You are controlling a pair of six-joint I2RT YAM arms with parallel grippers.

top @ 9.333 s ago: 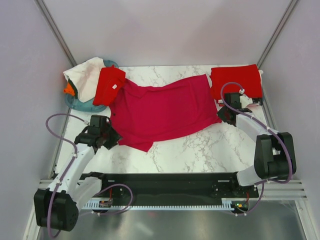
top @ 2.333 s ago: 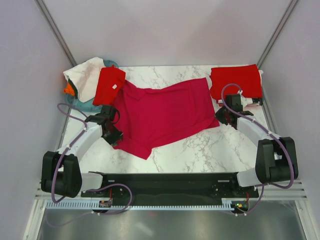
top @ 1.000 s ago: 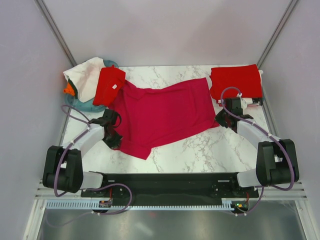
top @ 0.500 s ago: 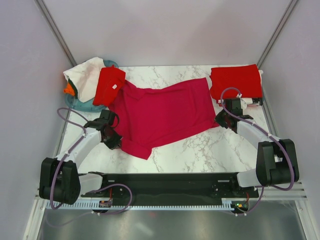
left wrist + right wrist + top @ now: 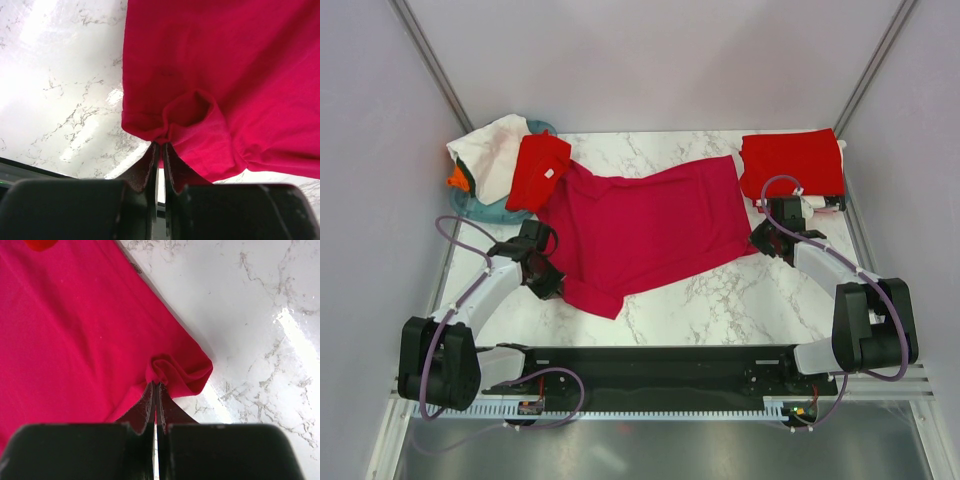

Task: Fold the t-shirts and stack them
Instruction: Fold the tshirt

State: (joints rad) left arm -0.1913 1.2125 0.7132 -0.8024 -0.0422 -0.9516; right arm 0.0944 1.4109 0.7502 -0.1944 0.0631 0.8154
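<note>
The crimson-magenta t-shirt [image 5: 640, 225] lies spread across the marble table, collar end toward the left. My left gripper [image 5: 548, 280] is at its near left edge. In the left wrist view the left gripper [image 5: 161, 146] has its jaws nearly together, pinching a bunched fold of the crimson cloth [image 5: 190, 112]. My right gripper [image 5: 761, 240] is at the shirt's right near corner. In the right wrist view the right gripper [image 5: 155, 385] is shut on that puckered corner [image 5: 177, 371]. A folded bright red t-shirt [image 5: 792, 163] lies at the back right.
Another bright red t-shirt [image 5: 538, 172] lies at the back left, overlapping the crimson one. White [image 5: 495, 145] and orange [image 5: 457, 180] shirts hang over a teal basket [image 5: 485, 210] at the left edge. Bare marble [image 5: 720, 295] lies in front of the shirt.
My left arm has lowered slightly and the gripper closed on the shirt's edge. The right arm and the shirt have shifted slightly toward the front.
</note>
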